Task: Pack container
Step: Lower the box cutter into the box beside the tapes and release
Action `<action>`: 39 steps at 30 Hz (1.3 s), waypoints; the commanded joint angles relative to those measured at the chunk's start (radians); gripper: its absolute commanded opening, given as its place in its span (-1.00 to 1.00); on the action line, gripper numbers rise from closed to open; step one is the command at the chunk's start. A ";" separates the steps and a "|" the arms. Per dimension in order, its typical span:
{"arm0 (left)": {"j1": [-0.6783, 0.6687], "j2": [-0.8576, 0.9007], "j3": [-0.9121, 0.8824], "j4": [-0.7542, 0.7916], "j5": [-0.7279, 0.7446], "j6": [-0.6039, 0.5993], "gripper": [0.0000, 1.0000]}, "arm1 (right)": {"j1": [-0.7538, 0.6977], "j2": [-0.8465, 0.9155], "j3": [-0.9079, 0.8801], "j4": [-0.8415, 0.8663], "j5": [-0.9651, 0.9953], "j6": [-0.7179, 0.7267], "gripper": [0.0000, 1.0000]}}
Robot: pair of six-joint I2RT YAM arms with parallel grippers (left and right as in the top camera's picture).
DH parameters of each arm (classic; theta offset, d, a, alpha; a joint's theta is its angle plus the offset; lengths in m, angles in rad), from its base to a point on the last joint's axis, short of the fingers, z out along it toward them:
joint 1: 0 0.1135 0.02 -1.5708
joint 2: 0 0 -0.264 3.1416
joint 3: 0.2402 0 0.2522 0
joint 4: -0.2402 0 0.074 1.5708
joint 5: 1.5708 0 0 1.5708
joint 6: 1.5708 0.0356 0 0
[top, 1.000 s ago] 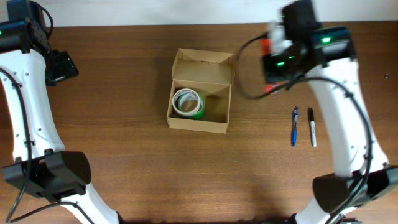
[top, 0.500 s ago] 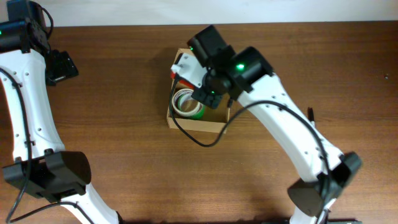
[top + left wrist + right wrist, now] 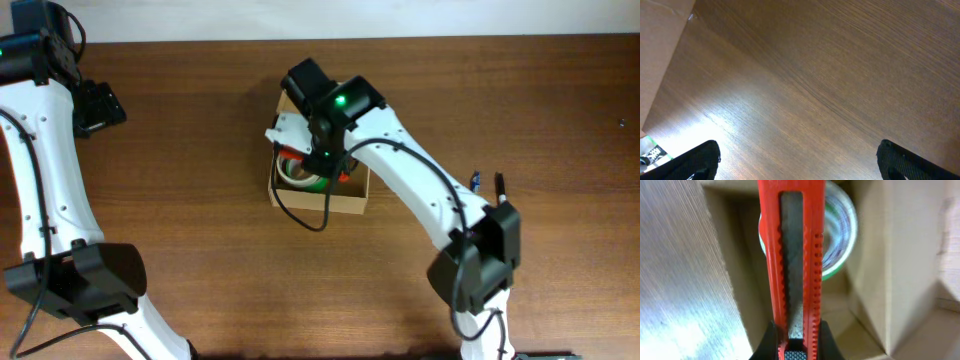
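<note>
Robot lab setup, bare wood-grain worktop [image 3: 200, 230], white left arm [image 3: 45, 190], white right arm [image 3: 415, 185], bases at near edge

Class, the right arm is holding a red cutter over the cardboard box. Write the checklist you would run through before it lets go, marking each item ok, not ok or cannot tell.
1. Right claw shut firmly on the red cutter: ok.
2. Cutter positioned above the open cardboard box: ok.
3. Bare box floor free beside the green tape roll: ok.
4. Cutter blade pulled in: cannot tell.
5. Left claw open and well away from the box: ok.
6. Cutter low enough for a gentle release: cannot tell.
</note>
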 commanded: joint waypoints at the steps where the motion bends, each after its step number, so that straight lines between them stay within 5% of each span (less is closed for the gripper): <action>1: 0.006 0.002 -0.006 0.002 0.000 0.001 1.00 | 0.001 0.057 0.016 -0.017 0.034 -0.035 -0.92; 39: 0.006 0.002 -0.006 0.002 0.000 0.001 1.00 | 0.003 0.129 0.005 -0.045 -0.077 -0.034 -0.93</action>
